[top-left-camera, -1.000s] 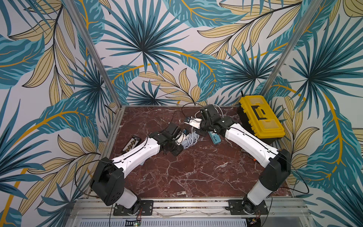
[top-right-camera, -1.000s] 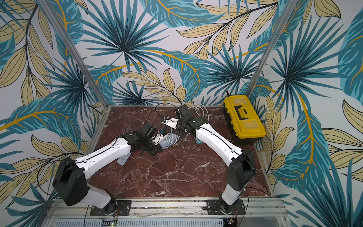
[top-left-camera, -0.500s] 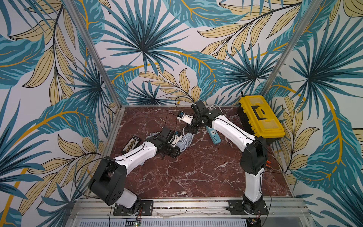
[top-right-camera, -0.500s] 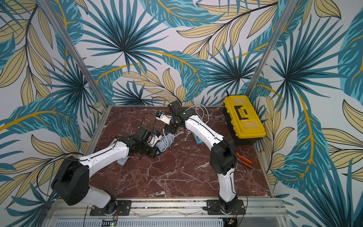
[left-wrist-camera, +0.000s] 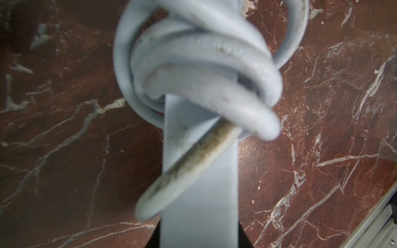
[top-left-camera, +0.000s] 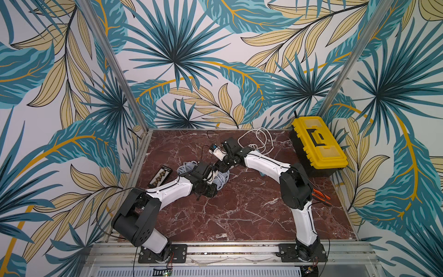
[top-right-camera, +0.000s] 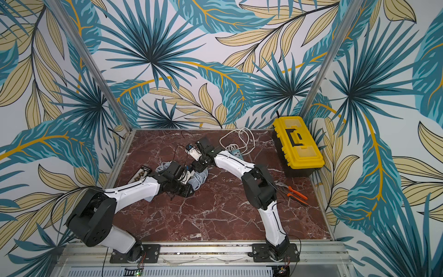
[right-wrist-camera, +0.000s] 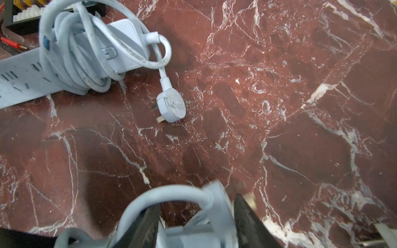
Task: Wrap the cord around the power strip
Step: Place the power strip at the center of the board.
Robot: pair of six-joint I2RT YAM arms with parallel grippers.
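Observation:
In the left wrist view a pale grey-blue power strip [left-wrist-camera: 199,193] runs out from between the jaws of my left gripper [left-wrist-camera: 198,240], which is shut on it. Several turns of the grey cord [left-wrist-camera: 204,70] are wound round its far part. In both top views that bundle [top-left-camera: 223,178] lies mid-table, with the left gripper [top-left-camera: 213,185] at its near side and the right gripper [top-left-camera: 221,167] coming down on it from behind. My right gripper [right-wrist-camera: 196,223] is open, its dark fingers [right-wrist-camera: 247,221] standing either side of a blurred pale end piece and a cord loop [right-wrist-camera: 171,193].
A second wrapped strip [right-wrist-camera: 120,43] lies beside a black case [top-left-camera: 160,176], its plug [right-wrist-camera: 171,105] loose on the marble. At the back right are another strip with a loose white cord [top-left-camera: 259,141] and a yellow toolbox [top-left-camera: 316,144]. Orange pliers [top-left-camera: 321,195] lie to the right.
The right arm has swung left and lowered its gripper onto the bundle, and its jaws have parted. The left gripper has moved down, still holding the strip.

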